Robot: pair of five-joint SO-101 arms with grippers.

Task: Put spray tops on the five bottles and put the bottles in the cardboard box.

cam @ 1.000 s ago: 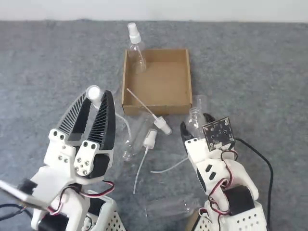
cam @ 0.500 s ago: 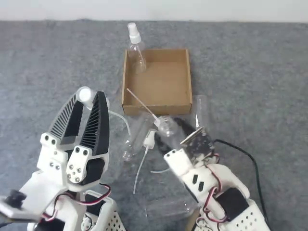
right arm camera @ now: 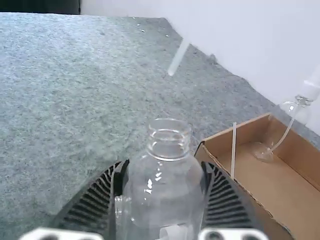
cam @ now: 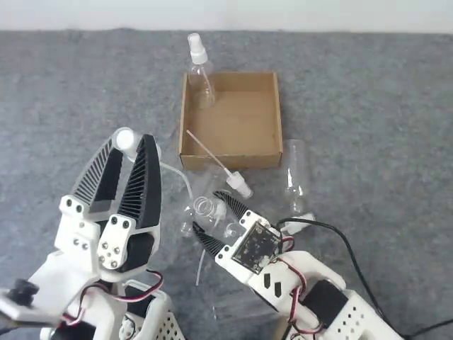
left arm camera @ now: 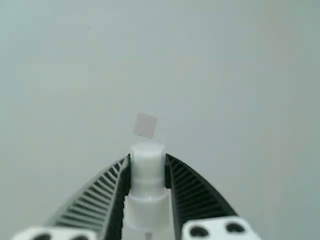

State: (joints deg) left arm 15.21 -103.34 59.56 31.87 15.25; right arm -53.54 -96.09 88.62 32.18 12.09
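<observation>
Five bottles point(cam: 294, 176), five spray tops point(cam: 241, 185), one cardboard box point(cam: 241, 124).

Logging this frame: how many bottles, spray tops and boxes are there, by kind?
Bottles: 5 (capped bottle at the cardboard box corner, one in the right gripper, three lying down)
Spray tops: 5 (one on the capped bottle, one in the left gripper, three loose)
Cardboard box: 1
Total: 11
</observation>
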